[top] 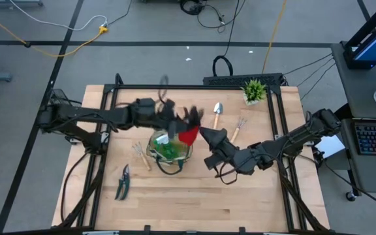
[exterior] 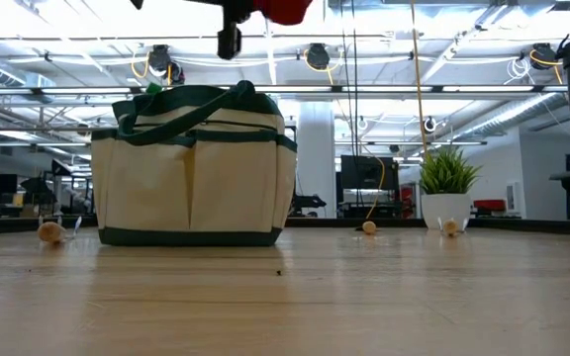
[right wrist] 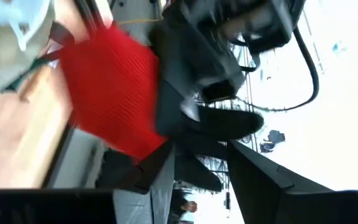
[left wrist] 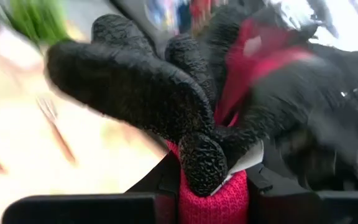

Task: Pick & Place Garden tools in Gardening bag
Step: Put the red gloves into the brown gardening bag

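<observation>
A red-and-black glove hangs in the air over the far right rim of the gardening bag, with my left gripper shut on it. My right gripper stands open right beside the glove, its fingers close to a black part of the glove. The bag stands upright on its base, with a green-and-white item inside. On the table lie a trowel, two hand forks and pruning shears. My left gripper pinches the glove's red knit part between its two fingers. It comes level from the table's left. The black textured glove fingers stick out beyond it, and the glove is lifted clear of bag and table. Whether my right gripper touches the glove, I cannot tell.
A small potted plant stands at the far right corner. The near half of the table shows bare wood to the right of the shears. The two arms meet closely above the bag's right side.
</observation>
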`<state>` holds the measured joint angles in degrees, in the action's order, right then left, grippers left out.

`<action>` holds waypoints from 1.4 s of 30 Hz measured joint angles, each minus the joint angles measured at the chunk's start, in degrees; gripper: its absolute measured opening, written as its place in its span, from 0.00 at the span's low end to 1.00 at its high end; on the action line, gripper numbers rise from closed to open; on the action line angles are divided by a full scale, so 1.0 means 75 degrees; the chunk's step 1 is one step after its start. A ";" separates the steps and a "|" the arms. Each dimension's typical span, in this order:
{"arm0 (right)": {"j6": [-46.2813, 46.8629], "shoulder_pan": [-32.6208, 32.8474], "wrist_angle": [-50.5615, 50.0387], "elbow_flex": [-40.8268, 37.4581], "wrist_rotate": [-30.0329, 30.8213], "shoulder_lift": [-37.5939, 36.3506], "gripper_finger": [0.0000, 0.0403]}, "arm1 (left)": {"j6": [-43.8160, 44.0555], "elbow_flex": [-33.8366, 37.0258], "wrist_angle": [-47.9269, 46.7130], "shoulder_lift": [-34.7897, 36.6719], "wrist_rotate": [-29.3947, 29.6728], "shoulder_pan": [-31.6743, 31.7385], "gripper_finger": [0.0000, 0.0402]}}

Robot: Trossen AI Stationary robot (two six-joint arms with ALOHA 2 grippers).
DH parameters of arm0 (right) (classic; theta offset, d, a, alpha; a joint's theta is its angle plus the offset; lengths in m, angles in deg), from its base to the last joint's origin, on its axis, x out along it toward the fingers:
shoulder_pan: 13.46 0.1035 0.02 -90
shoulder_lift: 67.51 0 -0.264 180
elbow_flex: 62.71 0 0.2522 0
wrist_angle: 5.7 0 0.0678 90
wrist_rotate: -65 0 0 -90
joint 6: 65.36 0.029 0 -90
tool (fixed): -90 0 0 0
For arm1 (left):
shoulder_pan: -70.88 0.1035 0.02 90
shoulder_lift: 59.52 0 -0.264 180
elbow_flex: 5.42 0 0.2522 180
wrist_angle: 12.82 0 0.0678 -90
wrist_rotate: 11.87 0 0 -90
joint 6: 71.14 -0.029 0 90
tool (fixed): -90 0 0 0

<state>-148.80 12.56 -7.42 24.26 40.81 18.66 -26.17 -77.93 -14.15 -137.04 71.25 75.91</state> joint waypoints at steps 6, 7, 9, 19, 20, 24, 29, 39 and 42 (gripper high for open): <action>0.0978 -0.0012 0.0006 0.0003 0.0067 -0.0006 0.34 | -0.1067 0.0001 -0.0299 0.0754 0.0823 0.0188 0.19; 0.1164 -0.0017 0.0011 0.0003 0.0153 -0.0006 0.34 | -0.1285 0.0001 -0.0281 0.0864 0.0891 0.0159 0.19; 0.1611 -0.0017 0.0009 0.0003 0.0493 -0.0006 0.34 | -0.1715 -0.0002 -0.0278 0.1010 0.1139 -0.0038 0.19; 0.2897 -0.0017 -0.0035 0.0003 0.2194 -0.0006 0.33 | -0.3671 0.0010 -0.1134 0.0747 0.4338 -0.2448 0.19; 0.2897 -0.0017 -0.0035 0.0003 0.2194 -0.0006 0.33 | -0.3732 0.0010 -0.1141 0.0655 0.4701 -0.2622 0.19; 0.2974 -0.0017 -0.0034 0.0003 0.2198 -0.0006 0.33 | -0.3609 0.0011 -0.1488 0.0410 0.5799 -0.3124 0.19; 0.3205 -0.0017 -0.0035 0.0003 0.2217 -0.0006 0.33 | -0.3083 0.0010 -0.1881 -0.0023 0.6744 -0.3467 0.19; 0.3181 -0.0020 -0.0041 0.0003 0.2220 -0.0006 0.33 | -0.2425 0.0007 -0.1866 -0.1076 0.7597 -0.3543 0.19; 0.3180 -0.0020 -0.0041 0.0003 0.2220 -0.0006 0.33 | -0.2311 0.0007 -0.1903 -0.1260 0.7634 -0.3488 0.19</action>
<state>-124.95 12.41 -7.73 24.28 57.46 18.62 -43.50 -77.87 -28.42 -146.49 128.50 49.75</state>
